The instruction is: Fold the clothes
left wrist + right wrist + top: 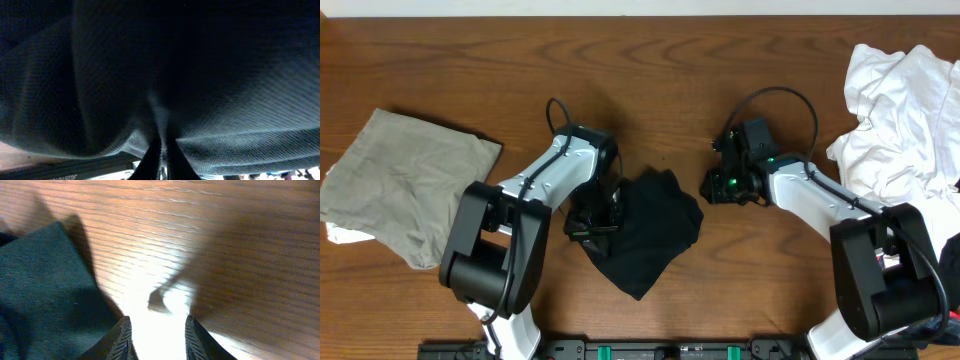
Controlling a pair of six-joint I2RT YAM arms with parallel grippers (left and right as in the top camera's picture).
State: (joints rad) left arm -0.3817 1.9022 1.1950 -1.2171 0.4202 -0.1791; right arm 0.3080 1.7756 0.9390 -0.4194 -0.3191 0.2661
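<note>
Left gripper: jaws pressed together. In the left wrist view we see the fingers meet with the black shirt pinched between them, its fabric bunching down into the grip and filling nearly the whole view. From overhead, this gripper sits at the left edge of the black shirt.

Right gripper: jaws partly apart, nothing between them. We see only bare table in the gap. A corner of the black shirt lies to the left of the fingers; we cannot tell whether it touches them. From overhead, the right gripper is just beside the shirt's right edge.

The black shirt lies crumpled at the centre of the table, between the two arms. A khaki garment lies flat at the left side, well apart from it. A white pile of rumpled cloth is at the right edge.
</note>
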